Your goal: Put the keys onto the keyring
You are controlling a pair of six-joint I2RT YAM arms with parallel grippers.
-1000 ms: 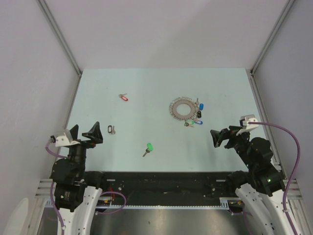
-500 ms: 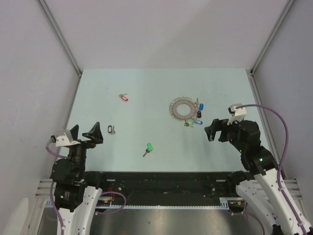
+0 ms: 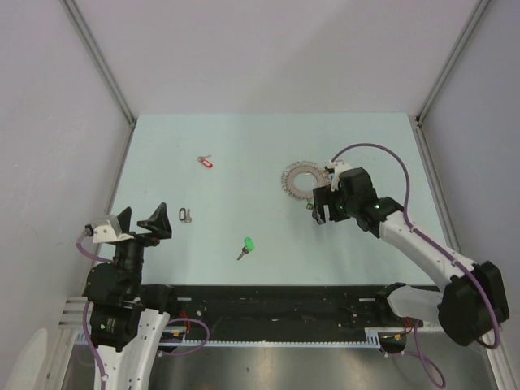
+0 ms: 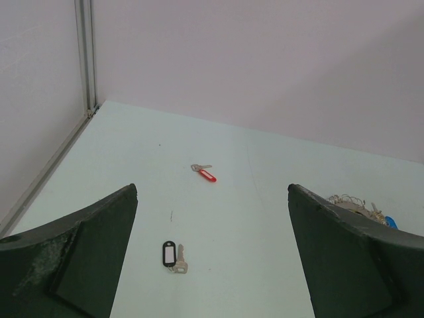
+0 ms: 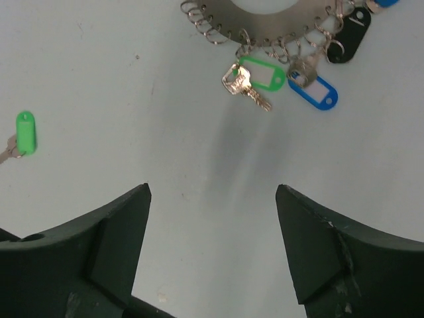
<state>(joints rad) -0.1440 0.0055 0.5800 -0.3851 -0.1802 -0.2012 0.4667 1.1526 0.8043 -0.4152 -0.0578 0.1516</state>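
Observation:
The keyring (image 3: 301,179), a silvery hoop, lies on the table right of centre. In the right wrist view its lower rim (image 5: 301,20) carries green (image 5: 262,74), blue (image 5: 318,93) and black (image 5: 348,40) tagged keys. A loose green-tagged key (image 3: 248,244) lies near the front middle and also shows in the right wrist view (image 5: 24,132). A red-tagged key (image 3: 206,162) lies at the back left. A black-tagged key (image 3: 186,214) lies near the left. My right gripper (image 3: 323,205) is open and empty, just in front of the keyring's tagged keys. My left gripper (image 3: 142,221) is open and empty at the near left.
The pale green table (image 3: 244,138) is walled by grey panels at the back and both sides. In the left wrist view the red-tagged key (image 4: 205,174) and the black-tagged key (image 4: 171,255) lie ahead between the fingers, and the keyring (image 4: 346,200) peeks past the right finger.
My right arm has moved down and to the left, to the keyring's near side. The left arm and all the keys have not moved.

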